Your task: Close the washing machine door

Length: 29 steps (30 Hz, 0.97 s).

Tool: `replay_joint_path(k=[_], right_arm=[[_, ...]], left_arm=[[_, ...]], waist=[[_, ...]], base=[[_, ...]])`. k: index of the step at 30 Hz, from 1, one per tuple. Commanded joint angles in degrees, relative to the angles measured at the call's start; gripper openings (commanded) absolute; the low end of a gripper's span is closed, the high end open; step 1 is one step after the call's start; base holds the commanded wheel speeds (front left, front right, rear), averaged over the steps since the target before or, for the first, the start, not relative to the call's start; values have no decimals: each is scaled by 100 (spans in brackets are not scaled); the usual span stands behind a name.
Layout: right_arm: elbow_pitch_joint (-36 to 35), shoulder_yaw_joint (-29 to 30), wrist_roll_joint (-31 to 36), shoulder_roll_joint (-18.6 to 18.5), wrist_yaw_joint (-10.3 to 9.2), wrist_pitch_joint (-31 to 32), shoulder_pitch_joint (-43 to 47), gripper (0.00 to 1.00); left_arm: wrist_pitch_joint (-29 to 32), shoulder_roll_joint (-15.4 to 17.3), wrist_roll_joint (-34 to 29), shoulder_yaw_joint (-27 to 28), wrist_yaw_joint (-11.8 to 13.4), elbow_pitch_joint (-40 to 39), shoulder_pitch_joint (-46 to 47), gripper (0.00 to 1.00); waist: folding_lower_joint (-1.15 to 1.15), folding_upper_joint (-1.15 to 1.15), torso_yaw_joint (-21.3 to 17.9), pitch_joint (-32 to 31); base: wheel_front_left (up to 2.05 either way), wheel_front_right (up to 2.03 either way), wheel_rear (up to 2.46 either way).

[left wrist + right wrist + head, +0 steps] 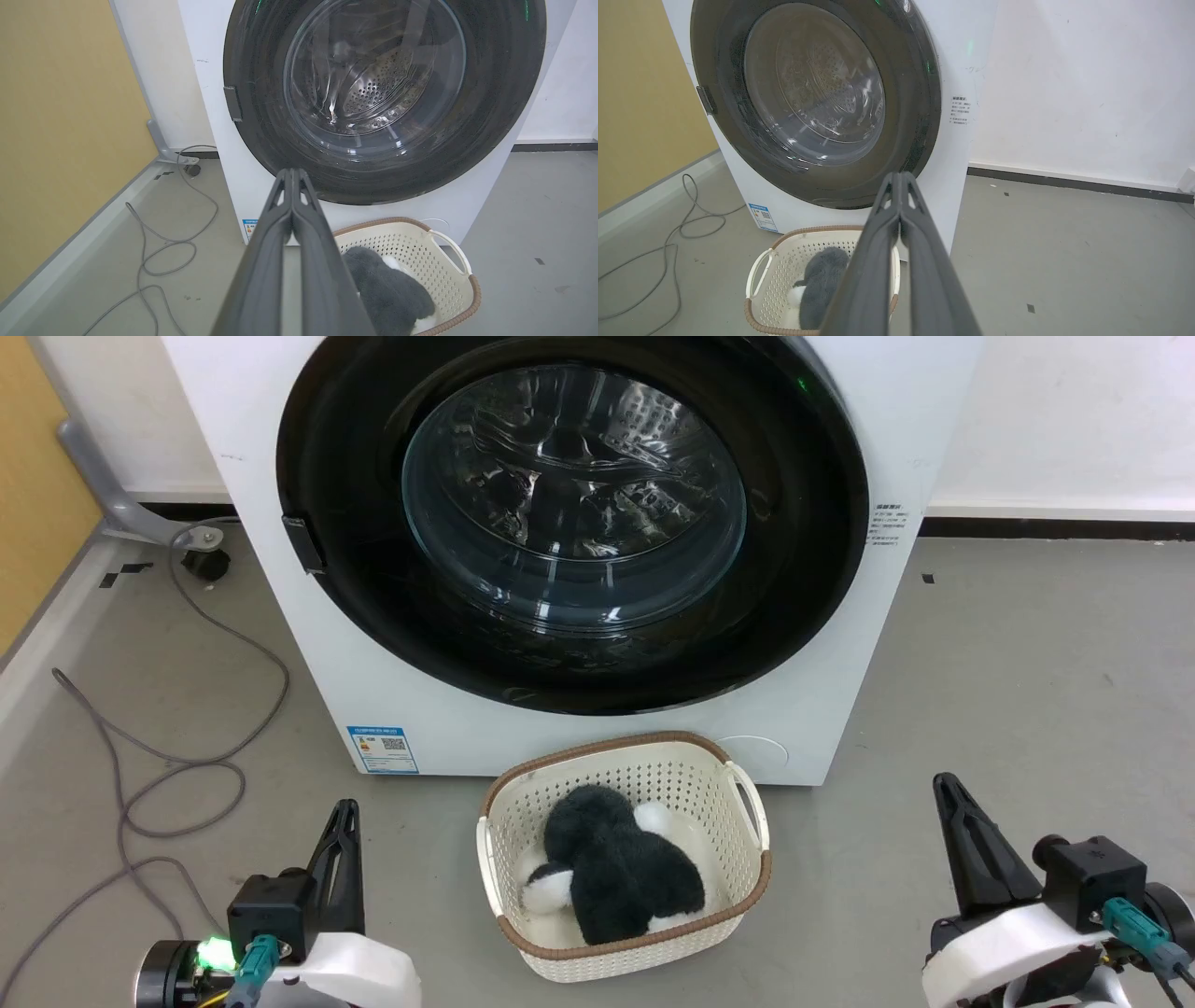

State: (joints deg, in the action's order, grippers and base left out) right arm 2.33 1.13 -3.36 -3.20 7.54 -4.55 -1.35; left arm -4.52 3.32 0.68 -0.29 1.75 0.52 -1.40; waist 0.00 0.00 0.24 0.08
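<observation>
The white washing machine [840,691] fills the top of the head view. Its round door [574,513], a glossy black rim around a clear glass bowl, lies flat against the machine's front, and the steel drum shows through the glass. The door [373,79] also faces the left wrist view and appears again, the door [812,98], in the right wrist view. My left gripper [345,807] is shut and empty at the lower left, well short of the machine. My right gripper [943,784] is shut and empty at the lower right. Both pairs of fingers [292,175] [900,177] are pressed together.
A cream perforated basket [747,793] with a dark and white plush toy [616,873] stands on the grey floor just before the machine, between the grippers. A grey cable [187,765] loops over the floor at the left. A yellow wall panel [56,116] is at the far left.
</observation>
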Motion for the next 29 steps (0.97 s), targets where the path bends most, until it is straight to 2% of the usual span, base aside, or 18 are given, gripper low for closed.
replay_joint_path(k=[1,29], right_arm=[[-59,-19,73,23,-4,51,91,0],[-201,-95,287,31,-5,381,127,0]], left_arm=[[50,-5,-19,17,-42,-20,83,0],[378,-37,-59,27,-151,-46,129,0]], waist=[[0,0,-1,0],[0,0,-20,-7]], base=[[0,0,0],[0,0,0]])
